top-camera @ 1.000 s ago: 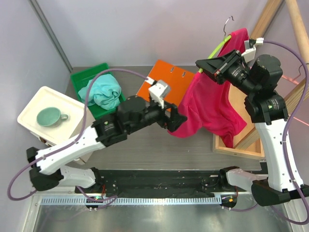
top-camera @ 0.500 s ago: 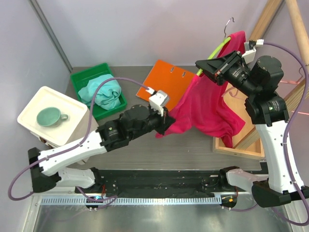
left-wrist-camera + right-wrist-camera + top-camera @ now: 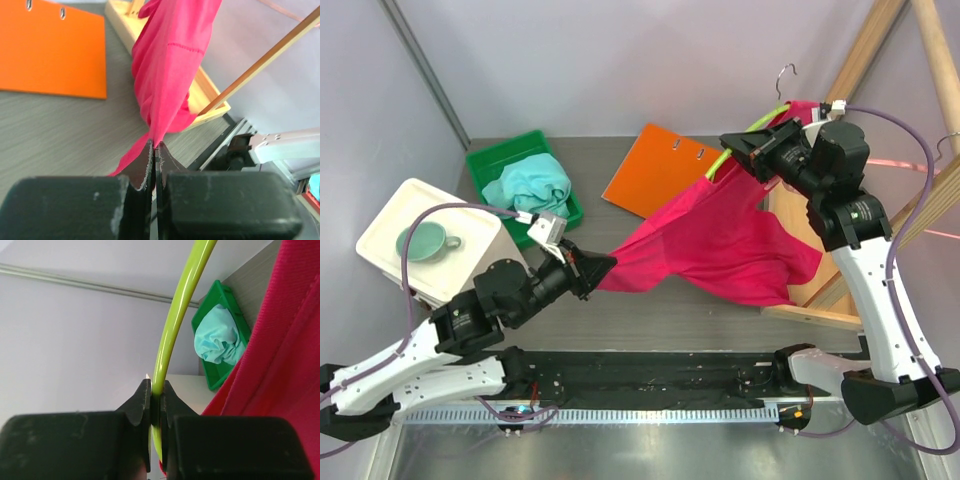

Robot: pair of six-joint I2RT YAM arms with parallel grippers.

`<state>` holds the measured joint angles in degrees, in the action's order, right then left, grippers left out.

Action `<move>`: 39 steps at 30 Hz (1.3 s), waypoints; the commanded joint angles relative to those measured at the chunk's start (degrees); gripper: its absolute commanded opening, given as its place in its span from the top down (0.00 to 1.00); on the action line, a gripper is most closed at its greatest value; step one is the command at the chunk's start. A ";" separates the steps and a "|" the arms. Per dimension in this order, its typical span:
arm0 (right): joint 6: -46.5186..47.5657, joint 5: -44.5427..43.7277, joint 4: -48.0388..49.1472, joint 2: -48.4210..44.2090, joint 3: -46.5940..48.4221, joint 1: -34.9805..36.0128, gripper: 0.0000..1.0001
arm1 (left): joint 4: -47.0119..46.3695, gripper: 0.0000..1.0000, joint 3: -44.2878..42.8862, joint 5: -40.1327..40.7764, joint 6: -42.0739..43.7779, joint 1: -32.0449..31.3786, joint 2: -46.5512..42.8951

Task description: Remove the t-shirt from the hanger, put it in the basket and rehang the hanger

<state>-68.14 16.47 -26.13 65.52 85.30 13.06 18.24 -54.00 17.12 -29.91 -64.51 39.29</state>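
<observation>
The pink t-shirt [image 3: 720, 240] hangs from a lime-green hanger [image 3: 752, 128] at the upper right and stretches in a taut band toward the lower left. My left gripper [image 3: 603, 268] is shut on its sleeve; the left wrist view has the pink t-shirt [image 3: 172, 65] running up from the left gripper [image 3: 155, 145]. The right gripper [image 3: 732, 143] is shut on the hanger's bare green arm, and the right wrist view shows the hanger [image 3: 176, 325] pinched in the right gripper [image 3: 155, 389] with the t-shirt [image 3: 280, 370] beside it.
An orange binder [image 3: 655, 170] lies flat at the back centre. A green bin [image 3: 495, 160] holds teal cloth [image 3: 530, 186]. A white box [image 3: 390, 215] with a teal mug [image 3: 422, 241] sits at the left. A wooden tray [image 3: 815, 312] and wooden poles [image 3: 865, 45] stand at the right.
My left gripper shut on the t-shirt's sleeve and pulled back toward the lower left, drawing the cloth out taut. The right gripper with the hanger shifted slightly left.
</observation>
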 commanded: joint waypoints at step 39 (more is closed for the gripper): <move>-7.01 1.11 11.19 -9.00 -2.15 -0.75 0.99 | -10.15 1.00 -24.58 -4.24 17.01 2.46 34.72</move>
<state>-73.76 18.61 -21.19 59.88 82.76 12.43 15.27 -78.72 8.58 -11.16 -63.07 75.40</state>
